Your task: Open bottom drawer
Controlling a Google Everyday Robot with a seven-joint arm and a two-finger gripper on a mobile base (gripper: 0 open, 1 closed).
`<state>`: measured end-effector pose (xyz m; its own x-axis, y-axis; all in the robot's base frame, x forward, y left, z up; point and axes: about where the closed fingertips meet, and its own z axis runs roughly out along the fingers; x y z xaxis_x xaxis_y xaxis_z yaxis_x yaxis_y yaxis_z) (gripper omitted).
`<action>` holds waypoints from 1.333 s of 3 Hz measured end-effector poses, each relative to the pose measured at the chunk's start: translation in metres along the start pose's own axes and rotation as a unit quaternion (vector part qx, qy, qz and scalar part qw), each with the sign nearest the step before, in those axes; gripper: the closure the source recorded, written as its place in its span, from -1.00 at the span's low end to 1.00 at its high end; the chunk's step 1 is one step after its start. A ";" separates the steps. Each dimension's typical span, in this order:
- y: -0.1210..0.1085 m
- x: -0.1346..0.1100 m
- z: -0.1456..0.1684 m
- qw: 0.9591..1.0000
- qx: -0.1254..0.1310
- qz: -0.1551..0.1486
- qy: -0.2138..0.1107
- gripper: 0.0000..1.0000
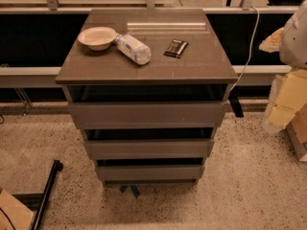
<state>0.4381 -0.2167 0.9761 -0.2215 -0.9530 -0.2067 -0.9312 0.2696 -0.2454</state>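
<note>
The bottom drawer (149, 172) is the lowest and narrowest of three grey-brown fronts on the cabinet (144, 71). It has a flat handleless panel with a dark gap above it. Above it are the middle drawer (148, 148) and the top drawer (146, 114). My gripper is in view. Its pale fingers and a white rounded part of my arm (295, 32) show at the right edge, well away from the drawers.
On the cabinet top lie a pale bowl (97, 37), a plastic bottle (133, 48) on its side and a dark packet (176, 48). A black pole (45, 195) lies on the floor at left. Pale blocky shapes (288, 99) stand at right. A blue mark (129, 189) is on the speckled floor.
</note>
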 end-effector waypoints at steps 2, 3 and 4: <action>-0.005 0.000 0.030 0.999 -0.002 0.003 -0.052 -1.00; -0.016 0.000 0.057 0.995 -0.005 0.005 -0.103 -1.00; -0.032 0.003 0.095 0.989 -0.028 0.040 -0.138 -1.00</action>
<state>0.4950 -0.2147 0.8939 -0.2143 -0.8533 -0.4753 -0.9304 0.3264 -0.1666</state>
